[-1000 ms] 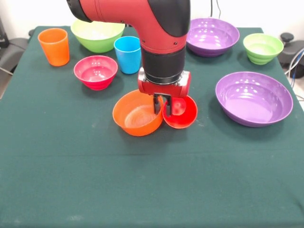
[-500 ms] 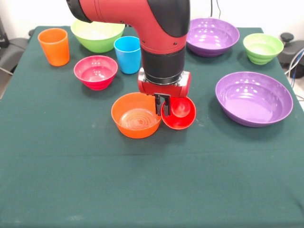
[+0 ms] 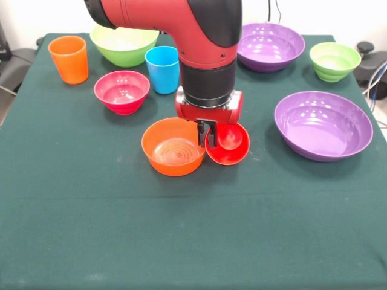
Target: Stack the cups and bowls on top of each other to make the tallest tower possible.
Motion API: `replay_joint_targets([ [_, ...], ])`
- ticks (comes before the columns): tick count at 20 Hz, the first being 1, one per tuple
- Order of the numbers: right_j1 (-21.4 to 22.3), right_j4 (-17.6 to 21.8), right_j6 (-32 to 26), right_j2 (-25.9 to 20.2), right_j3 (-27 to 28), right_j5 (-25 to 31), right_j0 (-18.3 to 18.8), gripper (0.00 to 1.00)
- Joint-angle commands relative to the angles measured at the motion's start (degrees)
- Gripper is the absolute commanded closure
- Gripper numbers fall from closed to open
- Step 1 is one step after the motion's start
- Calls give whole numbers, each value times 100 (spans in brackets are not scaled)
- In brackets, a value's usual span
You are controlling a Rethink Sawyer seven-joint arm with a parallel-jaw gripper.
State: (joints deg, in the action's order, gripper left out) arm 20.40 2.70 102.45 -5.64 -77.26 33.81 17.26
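Observation:
My gripper [image 3: 206,134] hangs over the table's middle, shut on the left rim of the red cup [image 3: 230,145], which tips its mouth toward the camera. The orange bowl [image 3: 173,154] sits flat just left of the fingers, touching the cup. Behind stand the blue cup [image 3: 162,69], the pink bowl [image 3: 121,90], the orange cup [image 3: 68,58] and the large lime green bowl [image 3: 124,43]. No tower is in view; each piece sits singly.
Two purple bowls sit to the right, one at the back [image 3: 270,45] and a wider one nearer [image 3: 323,124]. A small green bowl [image 3: 334,60] is at the back right corner. The dark green tablecloth [image 3: 193,241] covers the table.
The orange bowl was tilted up against the fingers a second ago; it now lies flat and slightly further left. The red cup has hardly moved. The last half second shows no movement.

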Motion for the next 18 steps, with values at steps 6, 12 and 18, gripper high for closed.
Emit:
replay_joint_targets([
  [6,385,276,-402,-754,-407,-15,100,100],
  [12,1117,-41,-38,-1064,-1339,-50,68,100],
  [18,1633,-346,73,-1508,-2176,-177,322,100],
])
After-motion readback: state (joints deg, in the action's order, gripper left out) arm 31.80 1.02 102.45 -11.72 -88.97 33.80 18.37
